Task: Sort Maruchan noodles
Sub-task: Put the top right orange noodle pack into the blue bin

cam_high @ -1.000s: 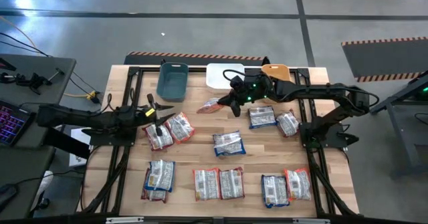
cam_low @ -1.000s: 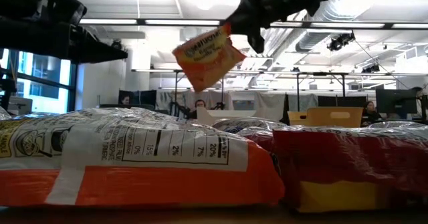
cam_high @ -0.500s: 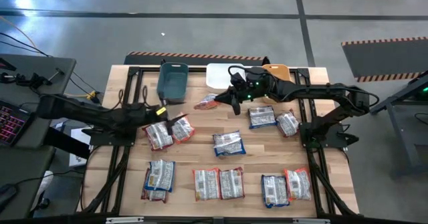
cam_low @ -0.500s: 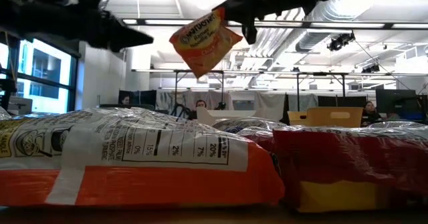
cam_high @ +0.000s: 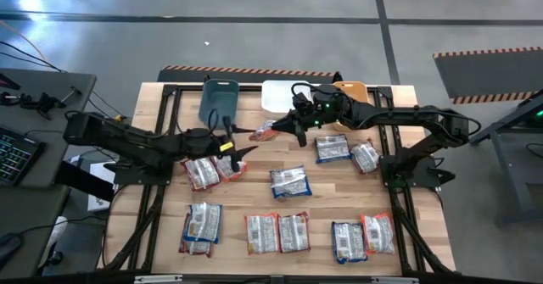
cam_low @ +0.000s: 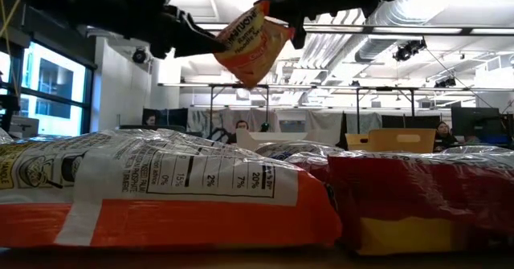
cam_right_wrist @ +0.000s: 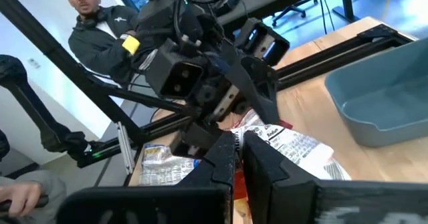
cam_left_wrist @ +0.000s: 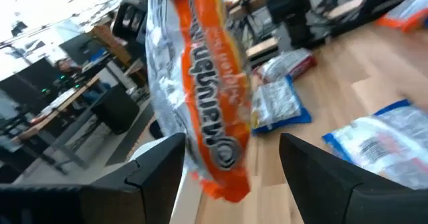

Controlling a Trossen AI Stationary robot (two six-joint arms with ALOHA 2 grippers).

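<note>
Noodle packet [cam_high: 265, 132], orange, pinched in right end effector [cam_high: 284, 131] above bench [cam_high: 339, 191]; left end effector [cam_high: 242, 140] spread wide, flanking same packet, not gripping.

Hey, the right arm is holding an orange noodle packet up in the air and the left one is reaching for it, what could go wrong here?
1. The right gripper pinches only an edge of the orange packet, which hangs tilted; it may slip and fall among the packets on the table.
2. The left gripper is open around the packet's lower end; closing off-centre could crumple it or miss.
3. The two grippers are close together, so they could bump.
</note>
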